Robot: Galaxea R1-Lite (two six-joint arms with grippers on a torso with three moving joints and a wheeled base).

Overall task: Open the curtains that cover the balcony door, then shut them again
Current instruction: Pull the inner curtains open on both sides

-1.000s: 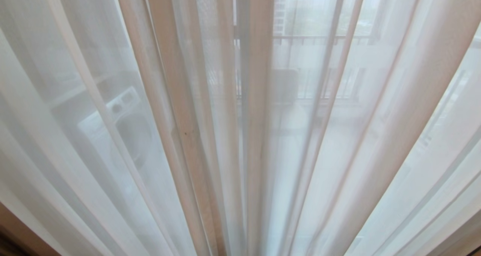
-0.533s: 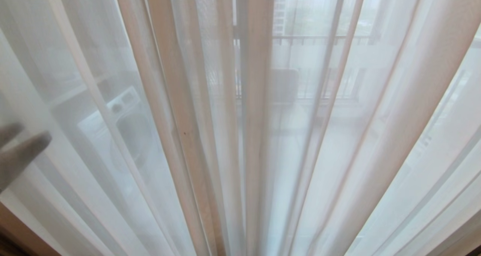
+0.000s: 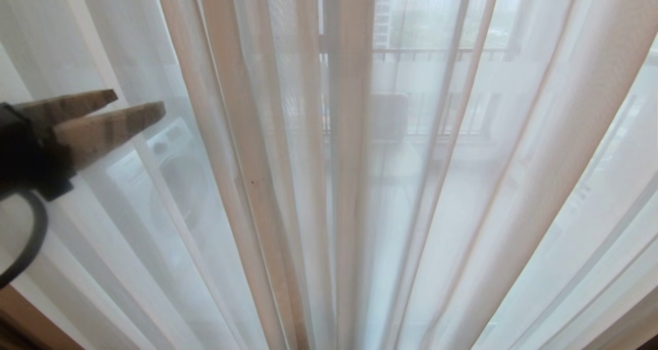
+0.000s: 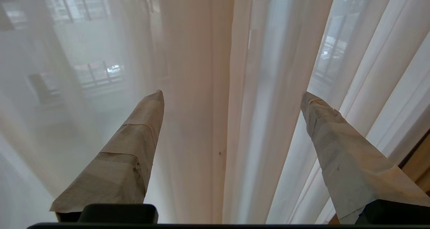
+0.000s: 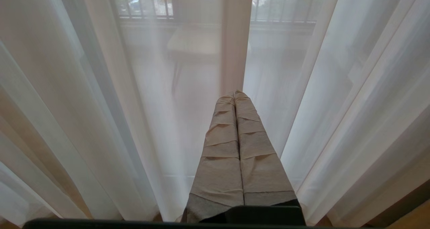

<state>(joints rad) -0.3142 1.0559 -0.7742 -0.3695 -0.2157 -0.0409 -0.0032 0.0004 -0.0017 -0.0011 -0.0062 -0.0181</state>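
Left end effector [image 3: 136,105] newly raised beside sheer curtains [image 3: 349,185], fingers apart, right end effector [image 5: 234,94] pressed together

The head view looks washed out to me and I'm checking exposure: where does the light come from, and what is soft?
Head view: daylight comes through the sheer curtains from behind; the railing and appliance beyond look hazy. Left wrist view: the left end effector is shaded against the bright cloth. Right wrist view: the same backlight, with the right end effector in shade.

Head and both wrist cameras face the sheer curtains [image 3: 360,185] close up, sharing their folds.
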